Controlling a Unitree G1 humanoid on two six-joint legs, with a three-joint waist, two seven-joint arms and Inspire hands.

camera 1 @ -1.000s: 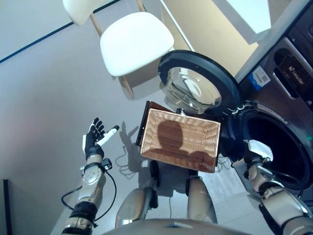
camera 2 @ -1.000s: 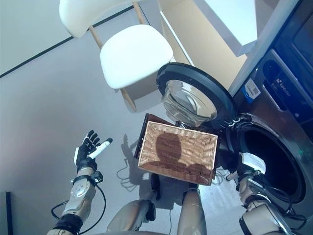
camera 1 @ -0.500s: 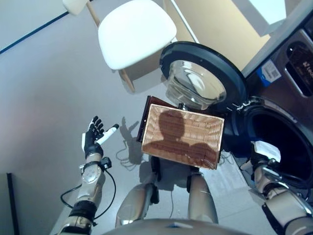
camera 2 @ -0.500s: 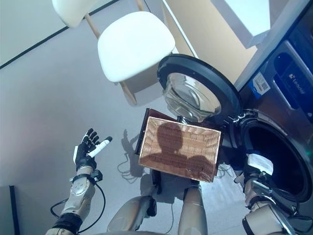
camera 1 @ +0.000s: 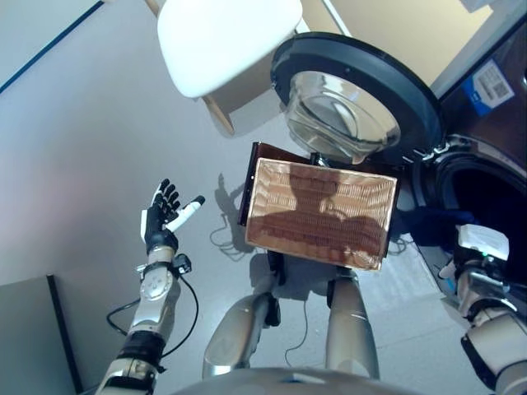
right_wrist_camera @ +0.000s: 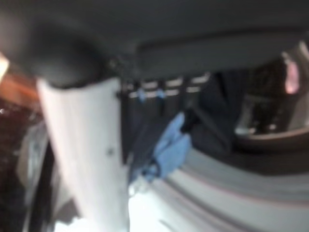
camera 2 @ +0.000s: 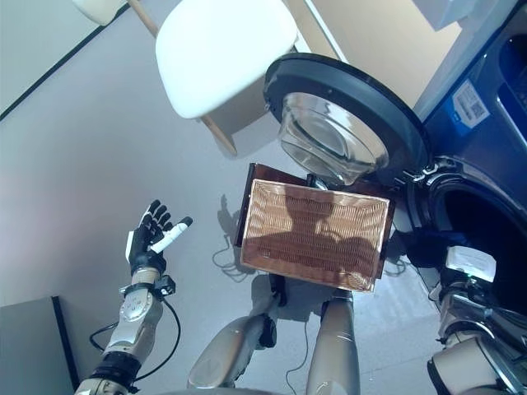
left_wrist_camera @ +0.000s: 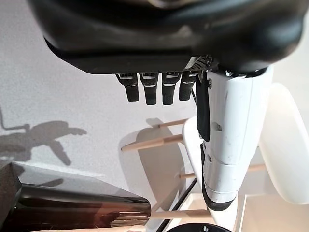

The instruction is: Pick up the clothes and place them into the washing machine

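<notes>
Holding: my left hand (camera 1: pixel 158 224) held nothing, fingers spread above the floor.
Right hand (camera 1: pixel 481 257): at washer (camera 1: pixel 486 185) mouth; I couldn't tell its fingers.
Basket (camera 1: pixel 321 212): empty.

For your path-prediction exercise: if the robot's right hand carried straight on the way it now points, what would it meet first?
Probably the blue cloth draped at the washing machine's open mouth: the right hand points at it in the right wrist view, with the dark drum behind. Depth is hard to judge.
</notes>
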